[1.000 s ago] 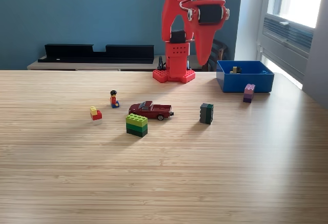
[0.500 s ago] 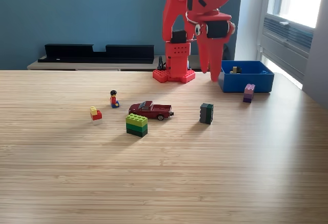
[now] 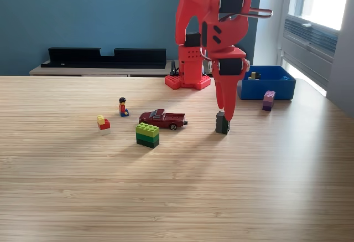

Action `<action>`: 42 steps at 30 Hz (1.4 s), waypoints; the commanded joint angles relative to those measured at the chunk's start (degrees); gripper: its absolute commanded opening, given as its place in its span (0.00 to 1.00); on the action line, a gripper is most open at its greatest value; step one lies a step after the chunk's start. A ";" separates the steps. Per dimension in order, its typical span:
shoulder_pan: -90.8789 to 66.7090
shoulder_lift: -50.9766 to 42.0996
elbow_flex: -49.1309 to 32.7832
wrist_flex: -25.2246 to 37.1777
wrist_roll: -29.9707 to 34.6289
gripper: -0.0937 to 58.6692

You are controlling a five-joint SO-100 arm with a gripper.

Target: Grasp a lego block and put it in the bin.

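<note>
The small dark green lego block (image 3: 222, 123) stands upright on the pale wooden table (image 3: 177, 186), and the tips of the red plastic gripper (image 3: 227, 116) come down right at its top, overlapping its upper edge in the exterior view. Whether the fingers are parted around the block or closed on it cannot be told from this angle, though they show as two separate red fingers pointing down.

The open-topped blue plastic bin (image 3: 266, 83) sits behind the fingers and toward the exterior view's right, near the back of the table, with a small object lying inside it. A little purple and pink block (image 3: 269, 100) stands just in front of the bin's front wall, to the exterior view's right of the fingertips and apart from them.

To the exterior view's left of the fingers, near them, is a dark red toy car (image 3: 163, 118). Just in front of the car lies a stack of bricks, lime green on top and dark green below (image 3: 147, 135). Farther to the left stands a tiny toy figure with a red top and black hair (image 3: 123, 107), and beyond it a small yellow, red and white block piece (image 3: 103, 124).

The red arm (image 3: 213, 26) rises above the fingers and bends back to its red base (image 3: 188, 80) at the table's far edge, behind them. A long black shelf-like object (image 3: 105, 57) lies against the teal wall (image 3: 88, 15), far behind and to the left
</note>
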 commanded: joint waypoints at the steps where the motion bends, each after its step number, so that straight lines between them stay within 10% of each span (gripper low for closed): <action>1: -0.35 1.05 0.79 -2.72 0.70 0.43; 30: 0.09 1.05 7.21 -11.07 1.93 0.00; 42: -0.79 1.76 -17.31 7.82 -4.83 0.00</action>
